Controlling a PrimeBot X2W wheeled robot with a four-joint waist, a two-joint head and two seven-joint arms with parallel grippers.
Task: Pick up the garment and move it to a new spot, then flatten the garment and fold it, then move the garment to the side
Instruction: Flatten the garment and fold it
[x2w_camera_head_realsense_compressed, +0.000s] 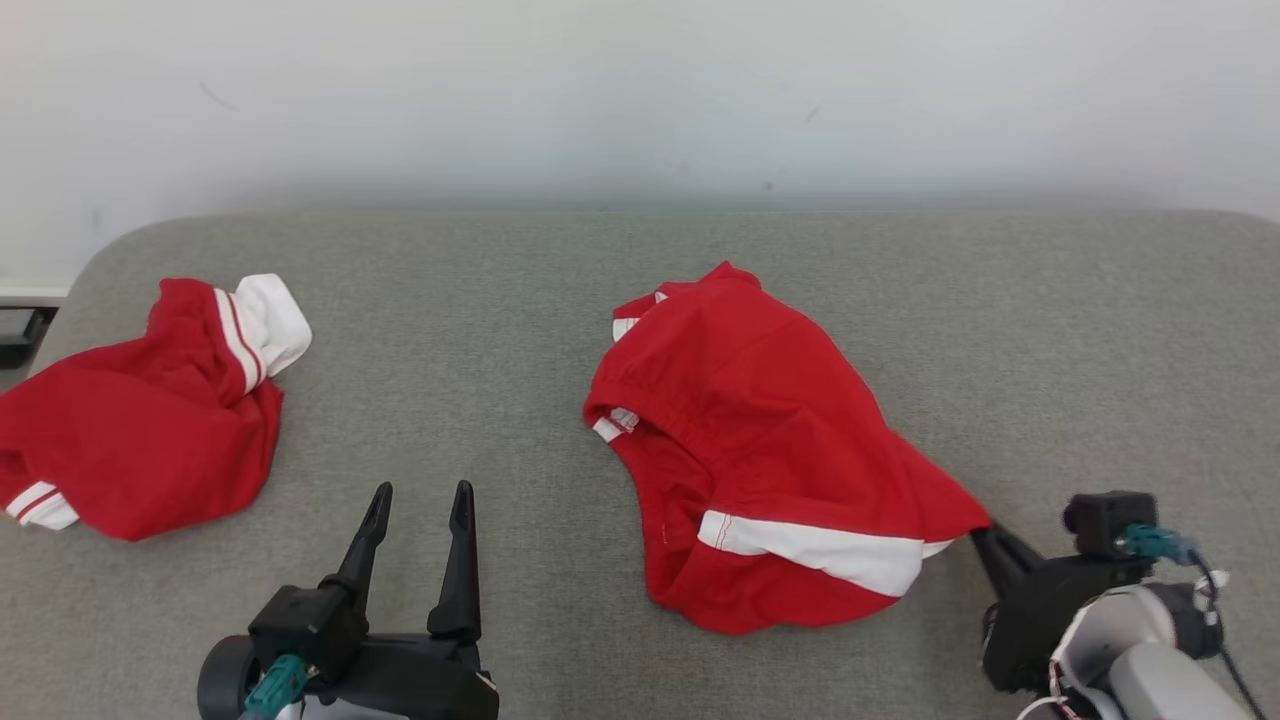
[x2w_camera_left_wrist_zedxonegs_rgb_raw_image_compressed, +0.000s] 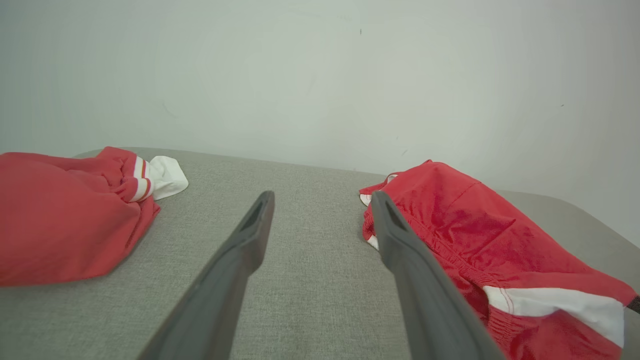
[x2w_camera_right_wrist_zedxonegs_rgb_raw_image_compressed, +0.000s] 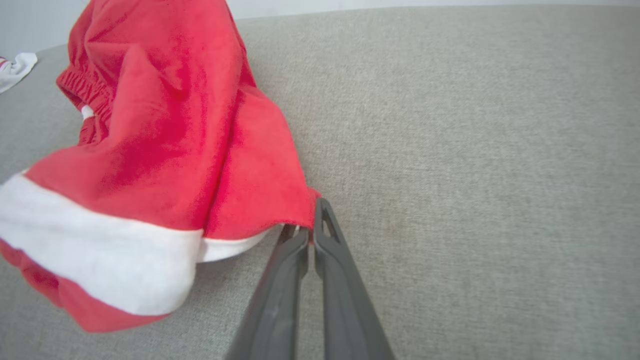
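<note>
**Grey cushion, thin pinch on the hem**

Grey padded surface (x2w_camera_head_realsense_compressed: 480, 300) under a pale wall. The red garment (x2w_camera_head_realsense_compressed: 770, 450) lies crumpled right of centre, and my right gripper (x2w_camera_right_wrist_zedxonegs_rgb_raw_image_compressed: 307, 225) has its fingers pressed together on the very corner of the white-banded hem. My left gripper (x2w_camera_head_realsense_compressed: 422, 495) hangs spread wide, holding nothing. My worry is how little cloth sits in that pinch: a quick lift could pull it free, or the trailing bulk could drag and bunch. A second red garment (x2w_camera_head_realsense_compressed: 140, 430) lies well apart, far left.

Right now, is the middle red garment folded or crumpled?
Crumpled: the middle garment lies in a rumpled, uneven heap, with one corner pinched by the right gripper.
</note>
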